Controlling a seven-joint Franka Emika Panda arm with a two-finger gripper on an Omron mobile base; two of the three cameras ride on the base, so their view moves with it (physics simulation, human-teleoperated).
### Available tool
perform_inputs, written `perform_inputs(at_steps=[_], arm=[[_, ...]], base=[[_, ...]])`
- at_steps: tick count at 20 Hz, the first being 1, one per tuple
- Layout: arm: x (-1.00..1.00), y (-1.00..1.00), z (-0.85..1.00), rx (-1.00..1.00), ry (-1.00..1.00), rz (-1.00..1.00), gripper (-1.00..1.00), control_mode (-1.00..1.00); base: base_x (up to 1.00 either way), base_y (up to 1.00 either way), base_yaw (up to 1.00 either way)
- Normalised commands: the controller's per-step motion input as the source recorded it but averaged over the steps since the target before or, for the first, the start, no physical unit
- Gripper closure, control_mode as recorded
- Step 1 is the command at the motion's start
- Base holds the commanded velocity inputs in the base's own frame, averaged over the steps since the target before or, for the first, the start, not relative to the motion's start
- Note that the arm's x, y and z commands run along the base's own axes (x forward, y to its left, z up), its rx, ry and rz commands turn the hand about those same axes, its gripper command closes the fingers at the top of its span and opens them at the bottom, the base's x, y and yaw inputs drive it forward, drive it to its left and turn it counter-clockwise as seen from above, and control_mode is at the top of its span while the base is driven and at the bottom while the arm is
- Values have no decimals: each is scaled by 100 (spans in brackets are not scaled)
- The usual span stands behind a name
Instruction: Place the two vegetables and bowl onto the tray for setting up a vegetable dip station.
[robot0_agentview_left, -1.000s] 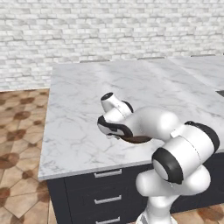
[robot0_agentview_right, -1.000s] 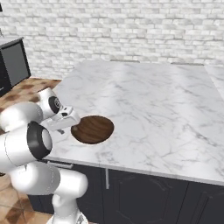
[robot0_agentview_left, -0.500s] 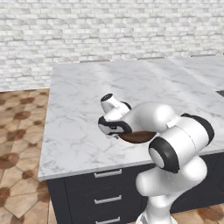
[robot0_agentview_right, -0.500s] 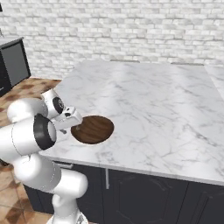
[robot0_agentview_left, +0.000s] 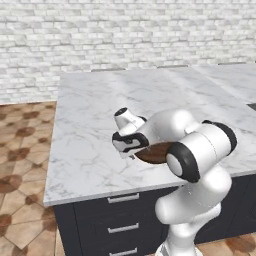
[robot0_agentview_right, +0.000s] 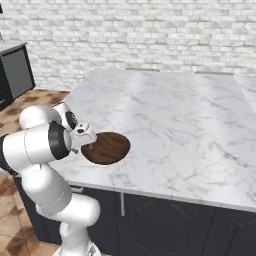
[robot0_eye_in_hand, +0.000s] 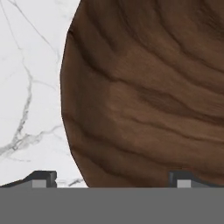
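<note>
The bowl is round, shallow and dark brown wood. It sits on the marble counter close to its front edge. In the left base view the arm covers most of the bowl. My gripper hovers low over the bowl's rim on the side nearest the counter's left end, jaws open and holding nothing. In the hand view the grained bowl lies right beneath the gripper, one fingertip over marble and the other over wood. The two vegetables and the tray are out of view.
The counter runs back to a white brick wall, and its front edge lies just in front of the bowl, with dark drawers below. A dark cabinet stands at the far left over the tiled floor.
The hand has edged slightly towards the bowl's rim while the elbow swung round. The jaws have stayed open and the bowl has not moved.
</note>
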Motion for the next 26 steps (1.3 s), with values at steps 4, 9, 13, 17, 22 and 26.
perform_inputs(at_steps=[4,9,13,17,22,26], arm=[[18,0,-14,0,2,0,-100,-100],[17,0,-15,0,0,0,-100,-100],[15,0,-16,-1,0,0,-100,-100],[16,0,-13,0,0,0,-100,-100],[15,0,-11,0,0,0,-100,-100],[9,0,-13,-1,0,0,-100,-100]], base=[[0,0,0],[0,0,0],[0,0,0],[0,0,0],[0,0,0],[0,0,0]])
